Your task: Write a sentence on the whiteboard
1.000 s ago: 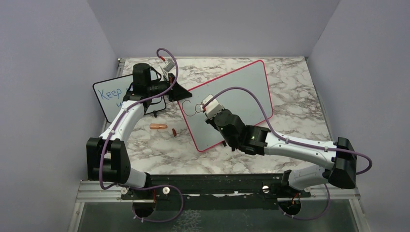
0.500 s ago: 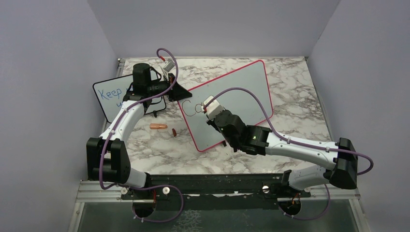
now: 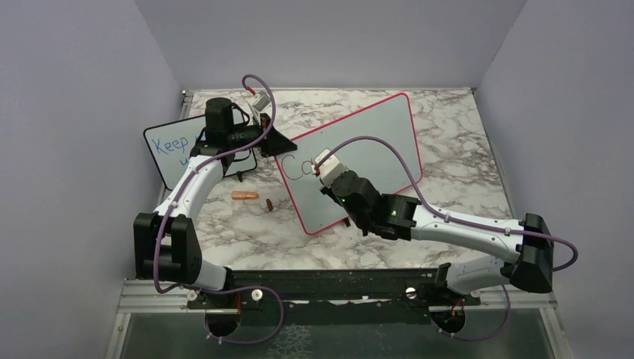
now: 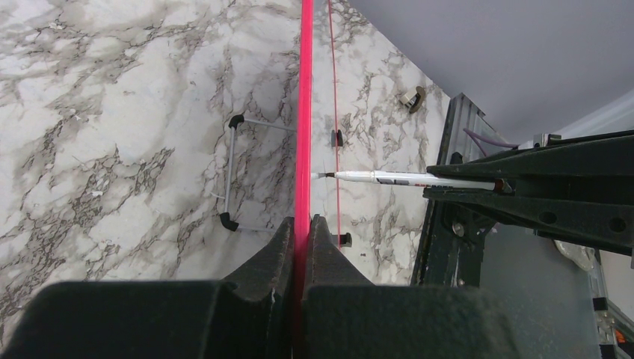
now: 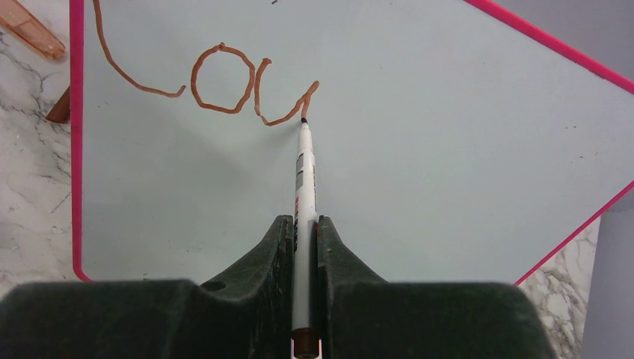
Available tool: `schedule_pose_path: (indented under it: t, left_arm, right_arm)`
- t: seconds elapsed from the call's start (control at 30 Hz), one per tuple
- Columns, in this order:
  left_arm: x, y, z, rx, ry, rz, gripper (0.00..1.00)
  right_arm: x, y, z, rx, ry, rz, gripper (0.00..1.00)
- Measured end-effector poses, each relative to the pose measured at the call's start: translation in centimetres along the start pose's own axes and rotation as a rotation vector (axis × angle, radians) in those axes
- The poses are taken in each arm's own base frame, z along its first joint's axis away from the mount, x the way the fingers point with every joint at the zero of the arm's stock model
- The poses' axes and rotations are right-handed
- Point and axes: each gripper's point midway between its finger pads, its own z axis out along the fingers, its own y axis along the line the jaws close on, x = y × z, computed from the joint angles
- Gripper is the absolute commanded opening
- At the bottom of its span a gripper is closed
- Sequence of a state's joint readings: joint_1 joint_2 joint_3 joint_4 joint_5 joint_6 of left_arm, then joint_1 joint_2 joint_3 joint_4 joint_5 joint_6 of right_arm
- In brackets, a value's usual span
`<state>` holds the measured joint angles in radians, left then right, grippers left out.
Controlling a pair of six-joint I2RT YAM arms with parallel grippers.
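Top view: marble tabletop point(image 3: 463, 142) between lilac walls point(image 3: 75, 90); the whiteboard point(image 3: 374, 142) sits askew near the centre.
Left wrist view: my left jaws are clenched on the whiteboard's red frame.
Right wrist view: my right jaws grasp a marker point(image 5: 303, 187), its tip touching the sentence point(image 5: 256, 90), which so far reads "Cou".
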<state>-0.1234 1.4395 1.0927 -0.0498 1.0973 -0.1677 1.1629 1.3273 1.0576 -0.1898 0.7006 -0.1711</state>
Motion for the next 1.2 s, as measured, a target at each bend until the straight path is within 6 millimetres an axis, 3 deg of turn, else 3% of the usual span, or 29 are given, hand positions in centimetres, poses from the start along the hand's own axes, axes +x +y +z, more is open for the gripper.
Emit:
schedule_pose_path:
  t: [0.67,1.2]
  left_arm:
    - [0.0,-0.1,0.0,0.003,0.001,0.000,0.00]
    - [0.0,-0.1,0.0,0.003,0.000,0.000,0.00]
  right_arm:
    - [0.5,-0.3,-0.3,0.003,0.016,-0.006,0.01]
    - [-1.1,-2.0,-1.3,0.023,-0.050,0.057,0.01]
